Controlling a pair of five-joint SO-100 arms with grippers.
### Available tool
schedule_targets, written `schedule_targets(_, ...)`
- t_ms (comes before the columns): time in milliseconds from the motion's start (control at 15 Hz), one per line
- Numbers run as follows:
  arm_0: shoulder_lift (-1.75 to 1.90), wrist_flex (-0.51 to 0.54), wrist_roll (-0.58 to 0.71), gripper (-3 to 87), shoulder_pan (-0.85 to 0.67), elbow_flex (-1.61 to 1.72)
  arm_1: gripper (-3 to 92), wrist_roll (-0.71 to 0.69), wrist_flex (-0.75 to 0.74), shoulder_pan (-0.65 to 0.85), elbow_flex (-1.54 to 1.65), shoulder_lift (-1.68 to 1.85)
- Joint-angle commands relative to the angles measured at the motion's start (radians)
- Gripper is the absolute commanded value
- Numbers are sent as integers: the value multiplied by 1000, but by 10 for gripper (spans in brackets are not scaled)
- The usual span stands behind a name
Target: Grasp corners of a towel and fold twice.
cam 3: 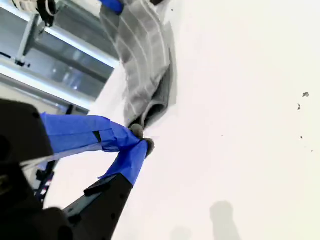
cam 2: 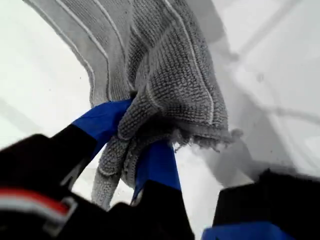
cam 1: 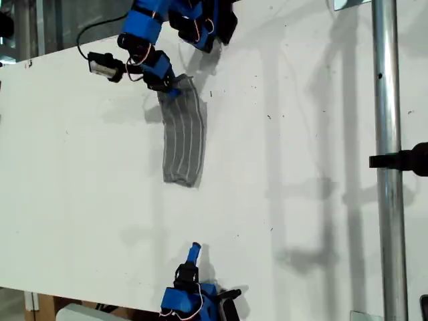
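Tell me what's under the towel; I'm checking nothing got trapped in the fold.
The towel lies folded in a narrow strip on the white table, its end pinched in my first tool. Only its own layers show; anything beneath is covered.

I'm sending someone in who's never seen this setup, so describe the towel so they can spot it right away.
Look at the big white table; toward the far edge in the exterior view, my first gripper pinches one end of the towel. It is a grey cloth with thin white stripes, bunched into a long narrow strip. It is the only fabric on the table.
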Motion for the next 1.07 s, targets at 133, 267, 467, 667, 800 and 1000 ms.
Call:
schedule_targets(133,5,-29,26,-28,-6,-9,-2,60,-172,-106,-23,28)
schedule_targets(267,5,-29,29,-28,-9,-9,-2,31,-393,-117,-124,-227)
schedule_targets(467,5,-29,25,-28,-2,-8,-2,20,-611,-120,-267,-575)
schedule_targets(667,5,-26,20,-28,8,-8,168,18,-630,-124,-451,-890)
schedule_targets(800,5,-15,15,-28,12,-11,296,6,-588,-127,-552,-920)
schedule_targets(1000,5,-20,15,-28,8,-2,138,-75,-710,-95,-581,-678)
